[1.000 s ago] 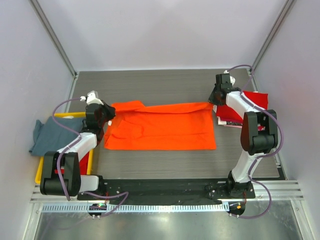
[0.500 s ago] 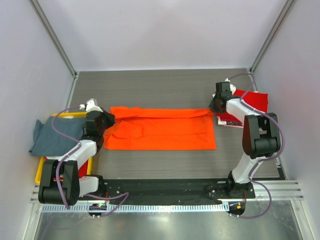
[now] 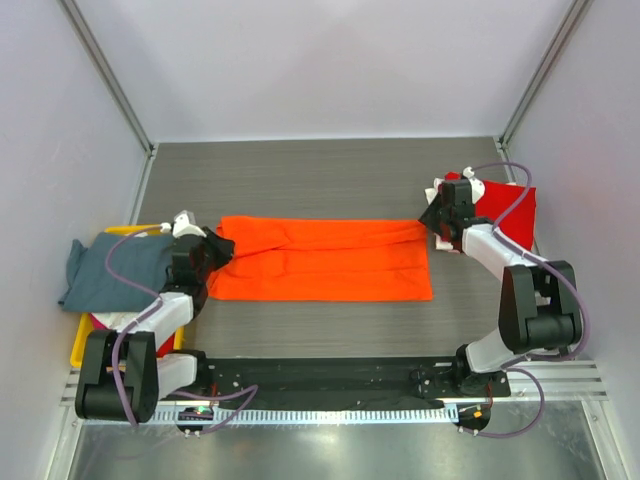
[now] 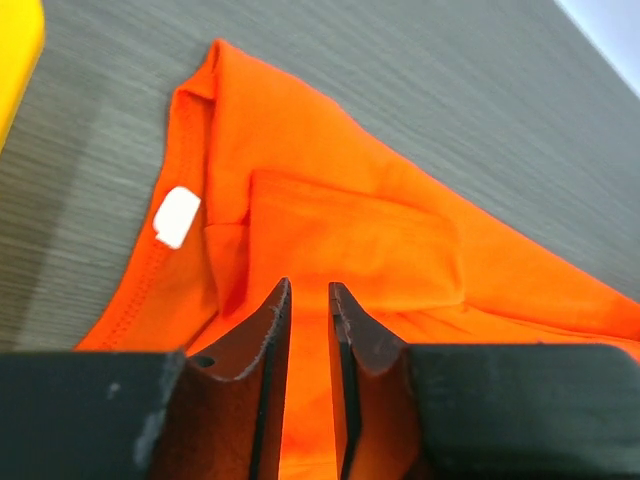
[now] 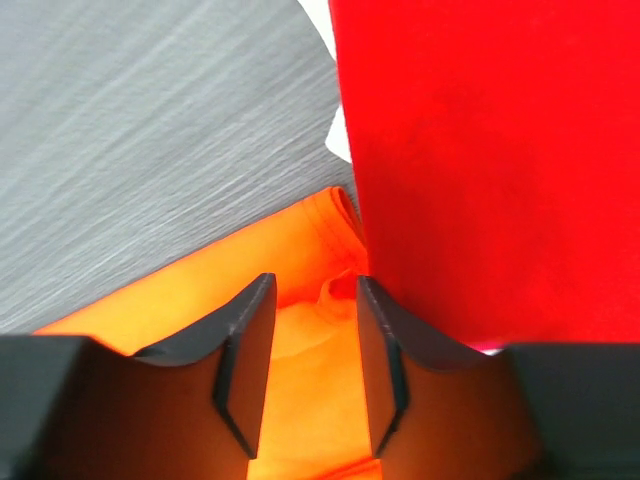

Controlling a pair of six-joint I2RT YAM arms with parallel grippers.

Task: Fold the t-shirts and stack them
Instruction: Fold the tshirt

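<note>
The bright orange t-shirt (image 3: 320,262) lies across the middle of the table, its far edge folded over toward me. My left gripper (image 3: 218,248) is opening at its left end; the left wrist view shows the jaws (image 4: 308,295) nearly together on orange cloth (image 4: 350,230), with a white label (image 4: 177,216) beside them. My right gripper (image 3: 430,222) is open above the shirt's far right corner, with bunched orange cloth (image 5: 300,350) below the jaws (image 5: 310,290). A deep red t-shirt (image 3: 500,205) lies folded right beside it, also in the right wrist view (image 5: 480,150). A grey-blue t-shirt (image 3: 115,265) drapes over the bin.
A yellow plastic bin (image 3: 80,345) stands at the left table edge, its corner showing in the left wrist view (image 4: 15,60). A sliver of white cloth (image 5: 338,140) peeks from under the red shirt. Walls close in left, right and behind.
Both grippers have drawn the orange shirt's far edge toward me, so the shirt now looks narrower front to back. The right arm has swung nearer.
</note>
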